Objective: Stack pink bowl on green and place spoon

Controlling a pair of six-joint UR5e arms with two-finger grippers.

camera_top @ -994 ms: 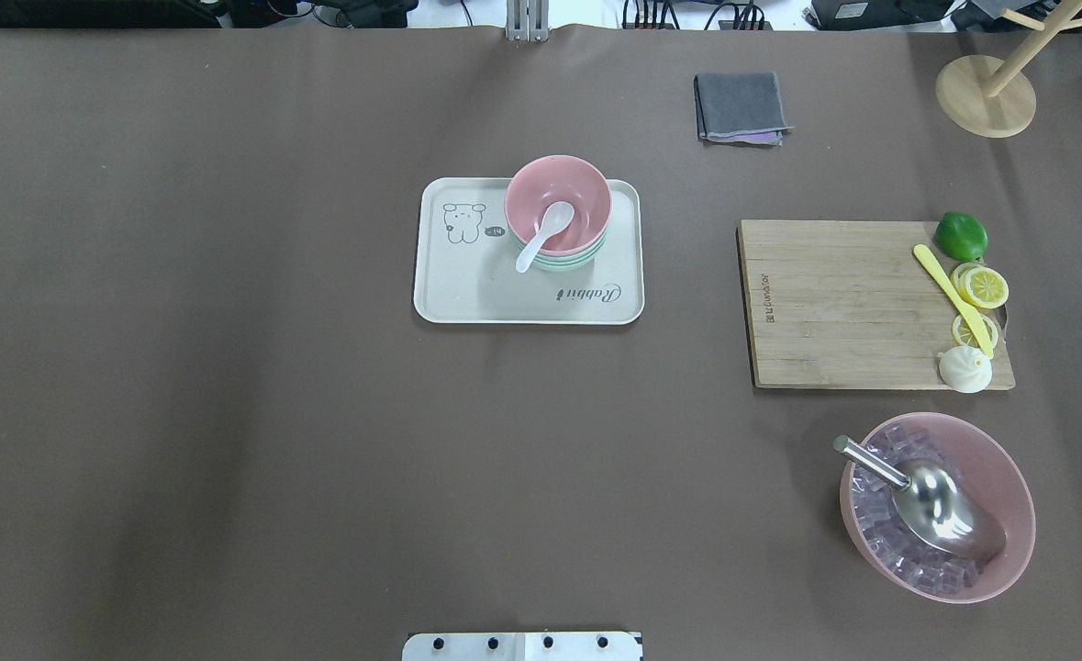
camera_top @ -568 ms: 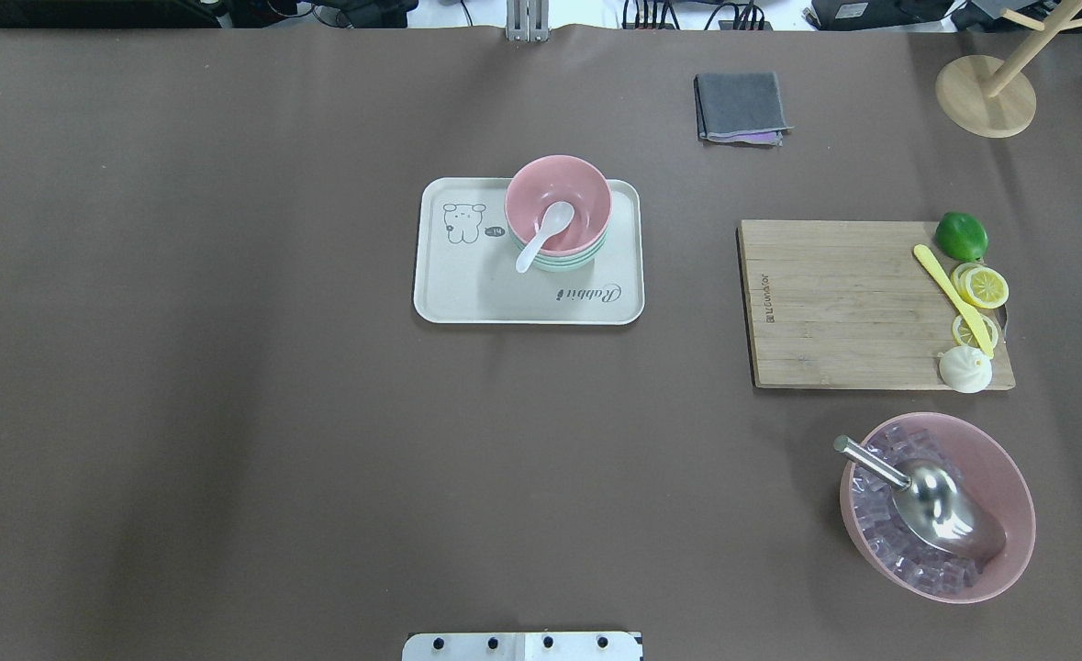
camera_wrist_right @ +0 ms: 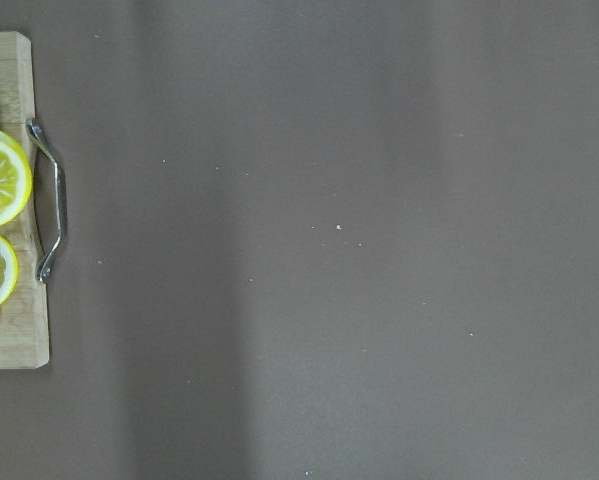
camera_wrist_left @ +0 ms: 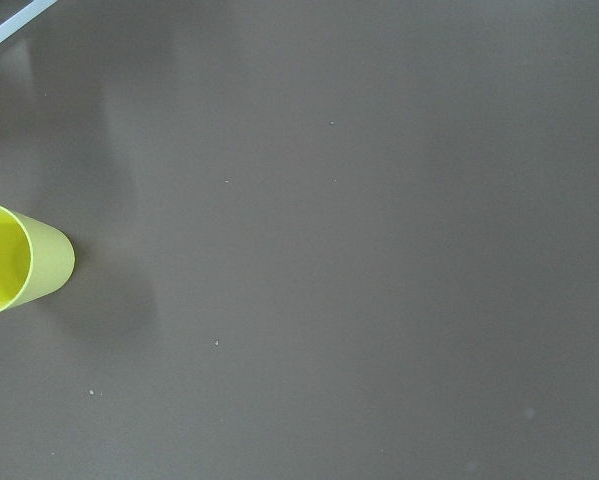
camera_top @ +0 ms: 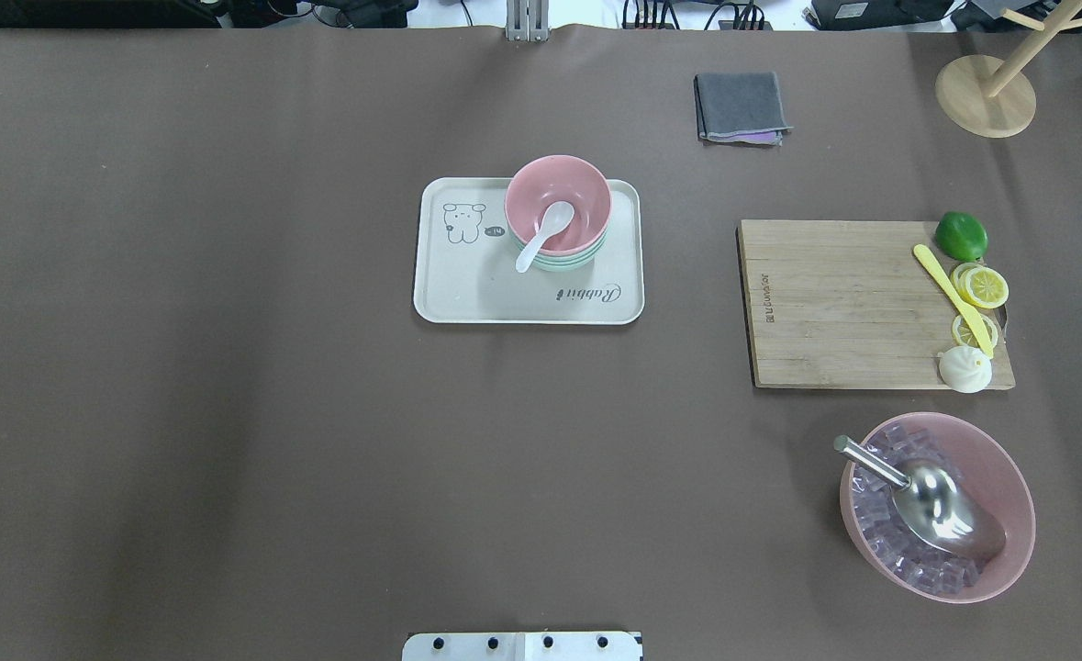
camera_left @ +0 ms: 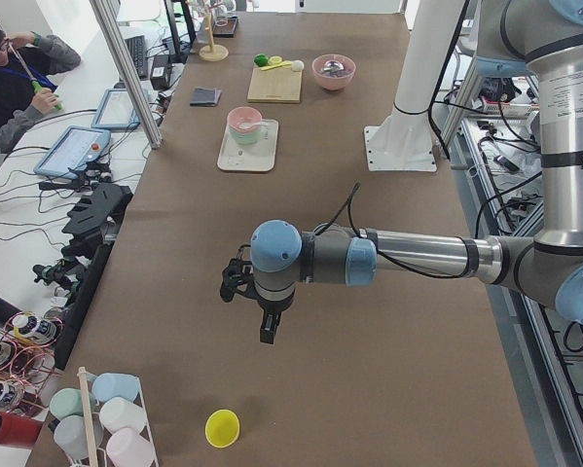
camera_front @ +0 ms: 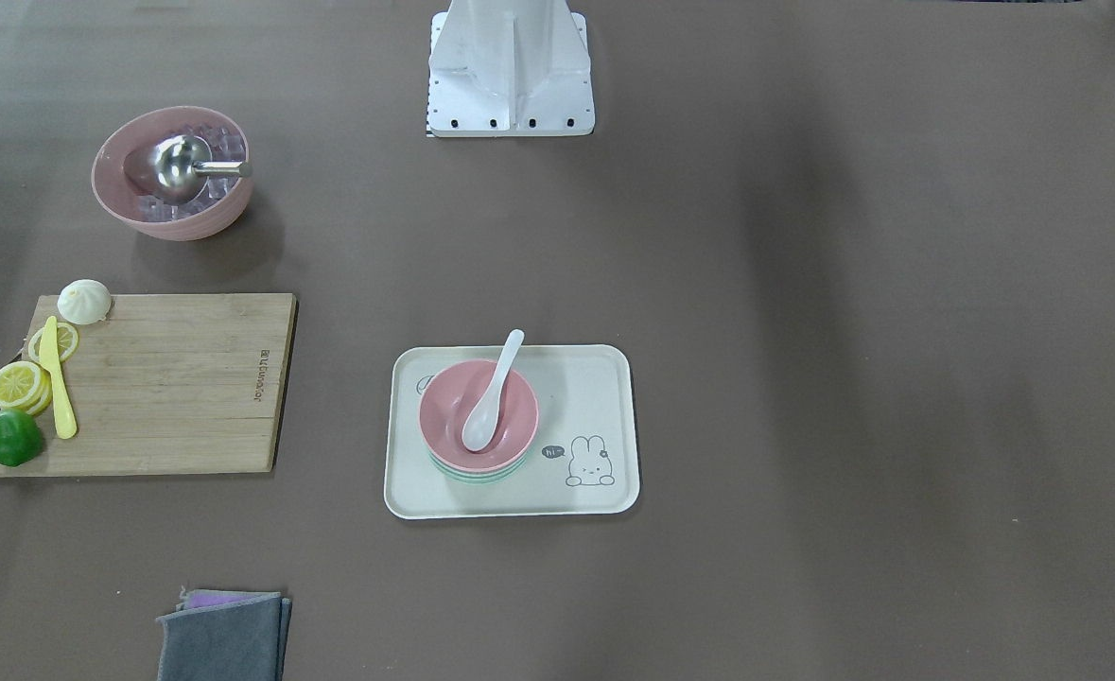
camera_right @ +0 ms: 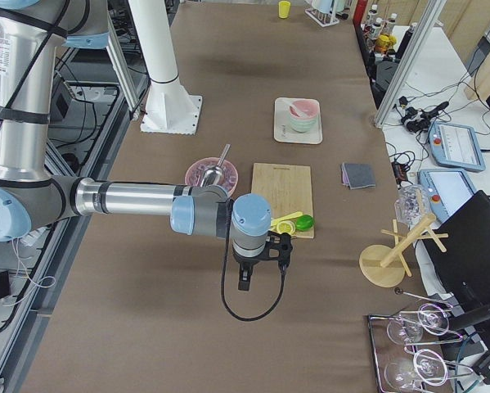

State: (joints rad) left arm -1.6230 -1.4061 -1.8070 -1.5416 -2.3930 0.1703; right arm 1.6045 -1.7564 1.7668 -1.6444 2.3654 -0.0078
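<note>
Spoon (camera_top: 541,235), white, lying in the pink bowl (camera_top: 586,197): scoop end down inside, handle leaning over the rim toward the robot's edge of the worktop (camera_top: 228,413) and slightly toward the left end. Pink bowl nested upright in the green bowl (camera_top: 570,264), only a thin green rim showing beneath. Stack standing on a cream rabbit-print tray (camera_top: 467,298), on the part nearest the far edge and the right end. Tray about midway between the two ends, nearer the far edge than the robot's edge.

Left hand (camera_left: 268,334) hanging above bare worktop toward the left end, pointing down, well apart from the tray. Seen from the side only, so cannot tell whether fingers apart or together. Yellow cup (camera_wrist_left: 14,262) near it, closer to the left end. Right hand (camera_right: 244,282) hanging above the worktop near the right end, just beyond the wooden cutting board (camera_top: 834,303); again cannot tell whether apart or together.

Along the board's side nearest the right end: lime (camera_top: 961,236), lemon slices (camera_top: 983,286), yellow knife (camera_top: 952,298), white bun (camera_top: 964,369). Between board and robot's edge, ice bowl (camera_top: 1022,514), pink, filled with ice cubes (camera_top: 880,542), metal scoop (camera_top: 949,514) resting in it. Folded grey cloth (camera_top: 741,106) near the far edge; round wooden stand (camera_top: 983,96) at the far right corner
</note>
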